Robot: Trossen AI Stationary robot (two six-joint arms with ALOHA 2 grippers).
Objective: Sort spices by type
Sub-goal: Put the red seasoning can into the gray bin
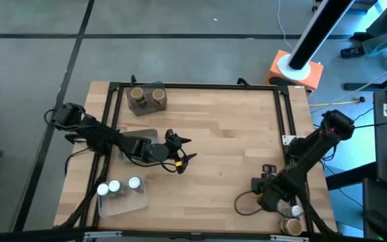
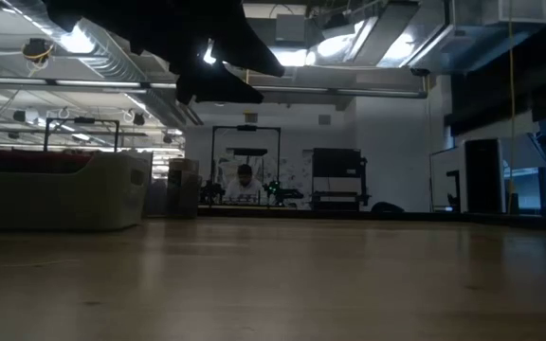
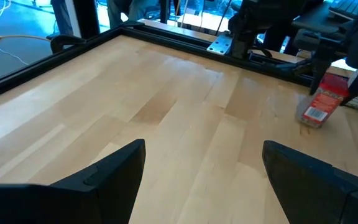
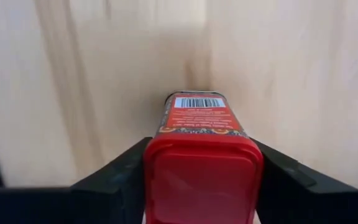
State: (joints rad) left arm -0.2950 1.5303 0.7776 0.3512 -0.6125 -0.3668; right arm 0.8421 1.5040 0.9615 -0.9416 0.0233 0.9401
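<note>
Item: red-capped spice packet (image 4: 202, 155), boxy, with a barcode label on its face; held by its cap, roughly upright and tilted, near the right front corner of the desk (image 1: 220, 128), between the two dark fingers of the right pincer (image 1: 269, 190). The fingers are standing against both sides of the red cap, so the right pincer is judged to be gripping the packet. Handling, as a judgement: the packet is looking light and rigid, with flat smooth sides that suit a squeeze across the cap or the upper body; too hard a pinch could slide it out or dent it. Writing: only the barcode and fine lines of print are showing, too small to read; no brand is legible. The left wrist view is showing the same packet (image 3: 323, 101) far off across the desk, beside the right arm. Other stock: two brown-topped round jars (image 1: 147, 96) are sitting in a grey tray (image 1: 148, 107) at the back left; white-capped clear jars (image 1: 119, 186) are standing in a clear tray (image 1: 123, 202) at the front left; two more round jars are standing near the front right edge, partly hidden by the right arm. The left pincer (image 1: 183, 151) is hovering open and empty over the left middle of the desk, near the clear tray.
</note>
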